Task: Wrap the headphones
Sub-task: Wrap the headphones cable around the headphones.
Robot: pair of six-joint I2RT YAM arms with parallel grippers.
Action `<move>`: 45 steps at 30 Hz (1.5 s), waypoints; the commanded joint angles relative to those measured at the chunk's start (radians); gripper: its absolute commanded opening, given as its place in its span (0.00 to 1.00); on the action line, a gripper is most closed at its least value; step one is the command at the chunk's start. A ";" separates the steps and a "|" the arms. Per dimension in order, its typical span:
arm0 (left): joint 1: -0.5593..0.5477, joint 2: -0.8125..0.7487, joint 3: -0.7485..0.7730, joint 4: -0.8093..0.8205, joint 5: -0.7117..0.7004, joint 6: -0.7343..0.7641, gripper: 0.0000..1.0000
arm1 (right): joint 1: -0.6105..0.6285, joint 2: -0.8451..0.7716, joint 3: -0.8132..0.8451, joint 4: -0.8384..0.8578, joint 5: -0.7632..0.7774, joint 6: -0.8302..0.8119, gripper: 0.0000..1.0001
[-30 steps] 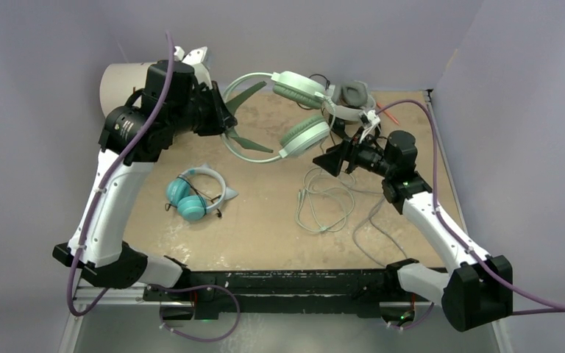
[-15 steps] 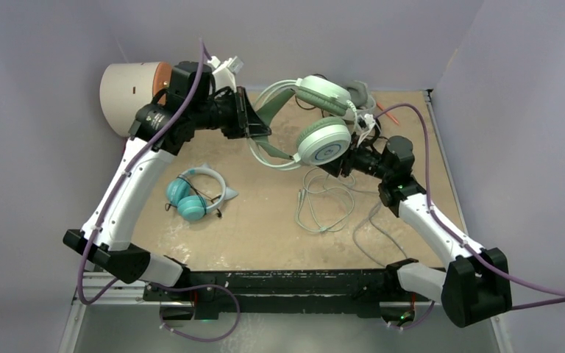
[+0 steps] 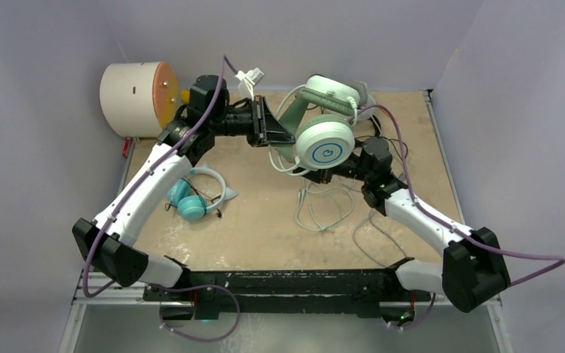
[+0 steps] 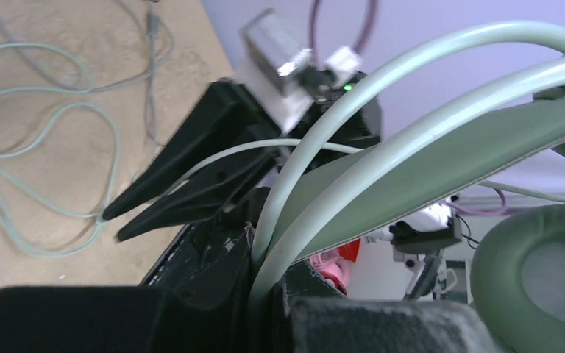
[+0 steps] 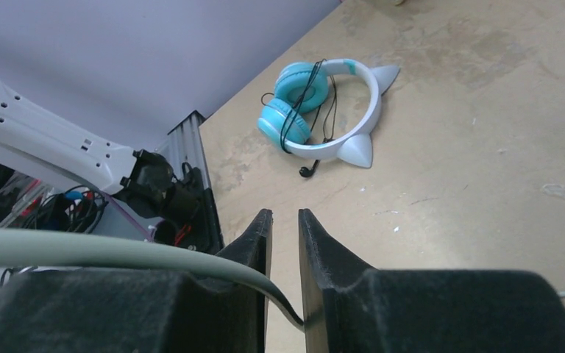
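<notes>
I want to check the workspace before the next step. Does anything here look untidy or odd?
Yes. The mint-green headphones hang above the table, while a pale green cable lies below in loose, unwound loops. A cream drum lying on its side at the far left corner is no headset.

A: Walls?
B: Plain, pale lavender-grey. Back wall (image 3: 301, 29), left wall (image 3: 29, 162) & right wall (image 3: 530, 110) box the counter (image 3: 265, 232) in on 3 sides.
A: Counter top?
B: Tan, worn, whitish scuffs esp. nr the near-left corner. Black rail (image 3: 294, 279) runs along the near edge, w/ silver frame (image 3: 110, 296) under it.
A: Light?
B: Soft, even; shadows faint. Grey surface (image 3: 301, 337) below the rail, can't tell if it's floor.
</notes>
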 commanded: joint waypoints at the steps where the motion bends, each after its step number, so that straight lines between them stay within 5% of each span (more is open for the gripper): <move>1: -0.013 -0.040 -0.033 0.293 0.143 -0.130 0.00 | 0.022 0.041 0.034 0.035 0.013 0.011 0.22; 10: -0.023 -0.040 -0.157 0.623 0.243 -0.277 0.00 | 0.121 0.055 0.028 -0.044 0.097 -0.037 0.16; 17: -0.051 -0.099 -0.146 0.187 0.285 0.268 0.00 | 0.104 0.028 0.123 -0.319 0.105 -0.103 0.00; 21: -0.184 -0.099 -0.129 -0.131 0.023 0.563 0.00 | 0.095 0.050 0.251 -0.518 0.088 -0.184 0.00; 25: -0.261 -0.048 -0.131 -0.264 -0.145 0.665 0.00 | 0.079 0.066 0.371 -0.695 0.124 -0.236 0.00; 31: -0.295 -0.019 -0.142 -0.300 -0.176 0.735 0.00 | 0.009 0.076 0.447 -0.823 0.122 -0.250 0.00; 39: -0.356 0.028 -0.136 -0.366 -1.020 0.686 0.00 | -0.066 0.062 0.480 -0.926 0.173 -0.214 0.00; 45: -0.363 0.006 -0.152 -0.330 -1.337 0.595 0.00 | -0.065 0.073 0.501 -0.989 0.174 -0.226 0.00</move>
